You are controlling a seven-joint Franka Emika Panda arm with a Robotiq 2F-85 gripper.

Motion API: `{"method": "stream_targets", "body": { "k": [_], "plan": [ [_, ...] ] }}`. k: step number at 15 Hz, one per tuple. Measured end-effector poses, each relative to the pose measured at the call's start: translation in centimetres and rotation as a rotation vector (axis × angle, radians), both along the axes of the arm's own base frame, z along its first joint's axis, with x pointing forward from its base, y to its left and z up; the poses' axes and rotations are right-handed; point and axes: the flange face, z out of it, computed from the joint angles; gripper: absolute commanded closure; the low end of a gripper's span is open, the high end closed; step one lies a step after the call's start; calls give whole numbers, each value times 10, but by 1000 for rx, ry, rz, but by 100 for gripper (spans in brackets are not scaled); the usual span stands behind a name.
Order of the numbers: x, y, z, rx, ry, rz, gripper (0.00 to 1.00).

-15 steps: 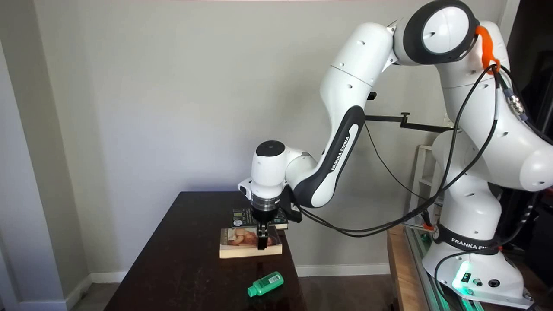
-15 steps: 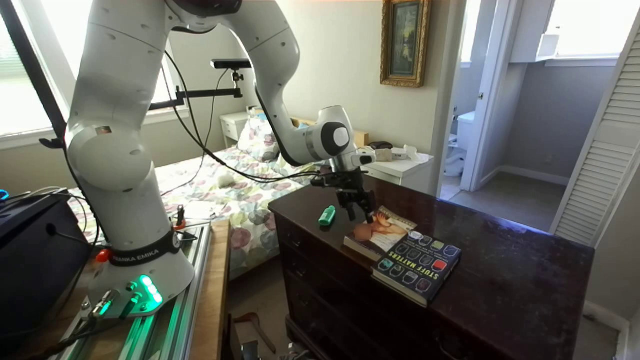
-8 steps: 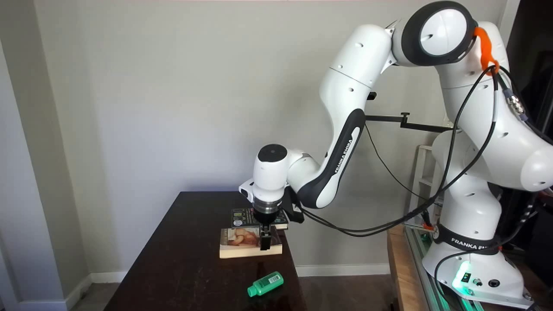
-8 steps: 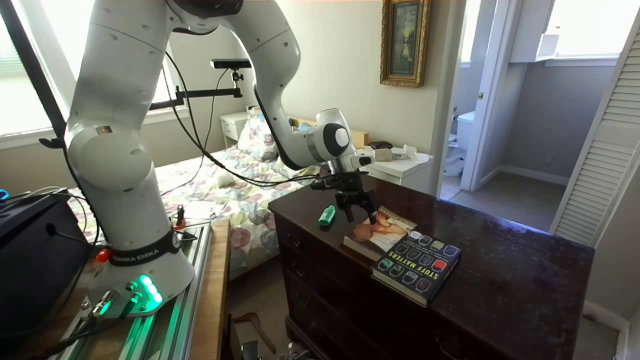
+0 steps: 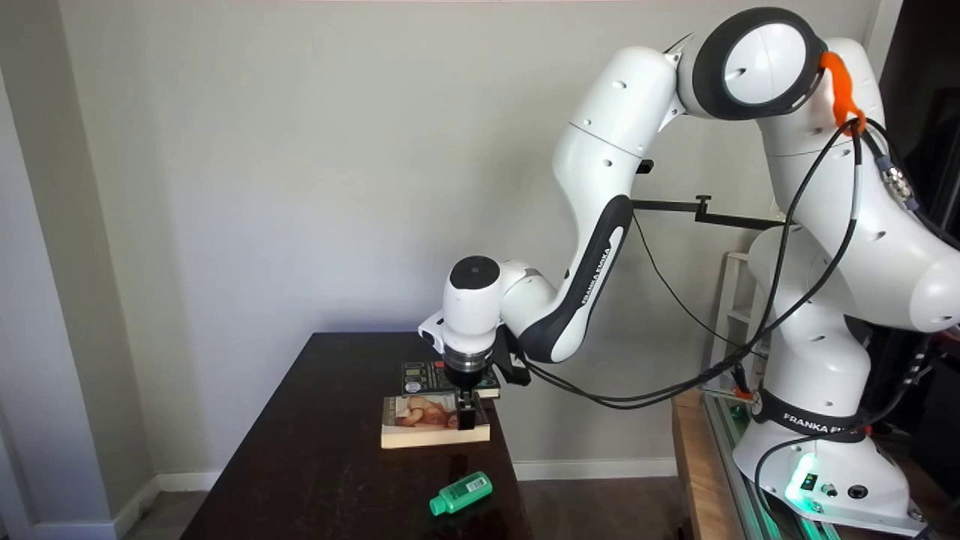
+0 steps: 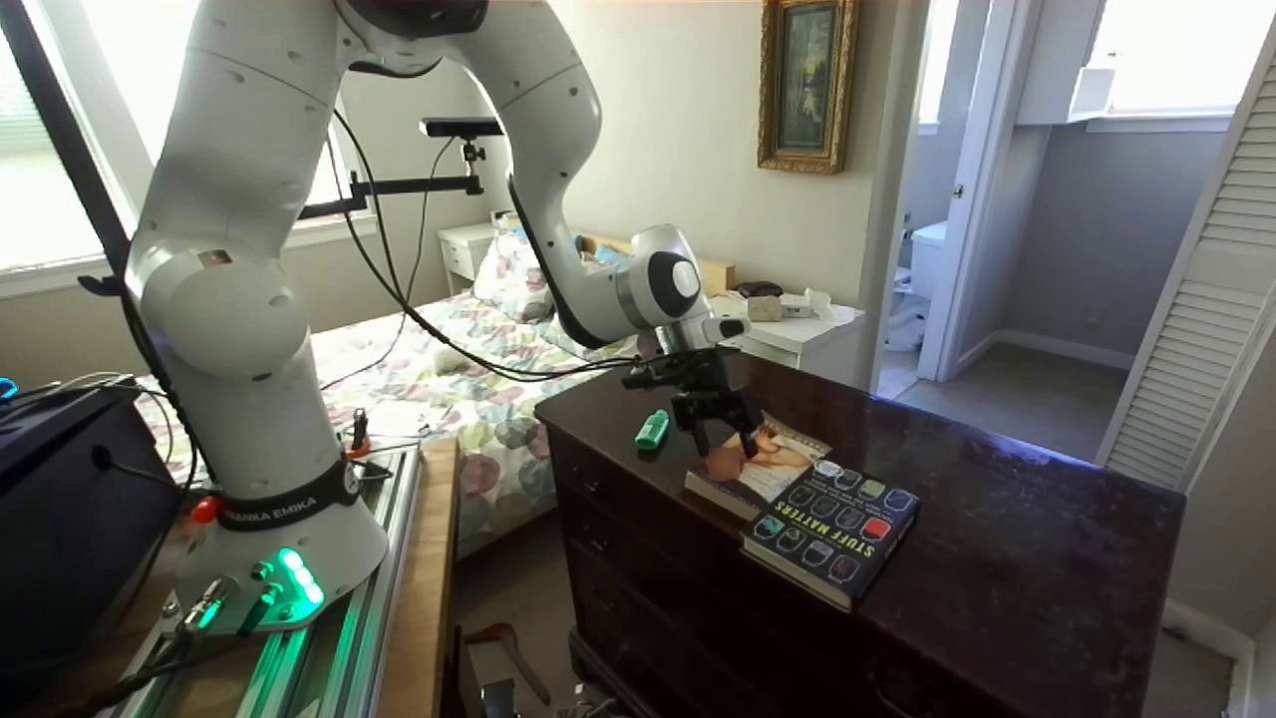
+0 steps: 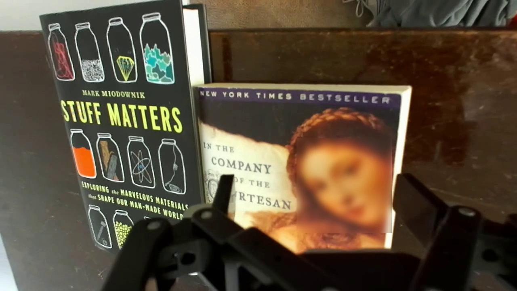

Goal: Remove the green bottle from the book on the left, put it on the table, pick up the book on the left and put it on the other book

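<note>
The paperback In the Company of the Courtesan (image 7: pixel 278 157) lies face up on the wooden dresser (image 6: pixel 997 558), the Robotiq gripper (image 7: pixel 313 190) spread above it and the hardcover Stuff Matters (image 7: pixel 125 121) just beside it. The green bottle (image 5: pixel 460 493) lies on the dresser too, on its side (near the paperback).

Between the parted fingers of my gripper (image 7: pixel 315 178) I see the paperback (image 7: pixel 278 155), flat, face up, a purple band across its cover. Left of them in the wrist view, just beside it, lies the black hardback (image 7: pixel 133 121), face up. On the gripper's opposite side, the green bottle (image 5: pixel 461 493) lies on its side on the table (image 5: pixel 322 442).
</note>
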Motion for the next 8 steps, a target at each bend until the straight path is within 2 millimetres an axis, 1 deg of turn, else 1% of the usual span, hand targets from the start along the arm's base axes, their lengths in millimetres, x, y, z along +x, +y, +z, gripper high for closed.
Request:
{"method": "stream_targets", "body": {
  "k": [3,8],
  "plan": [
    [-1,2,-1,-10,7,9,0],
    [-9,5,-7,-53,53,47,0]
  ]
}}
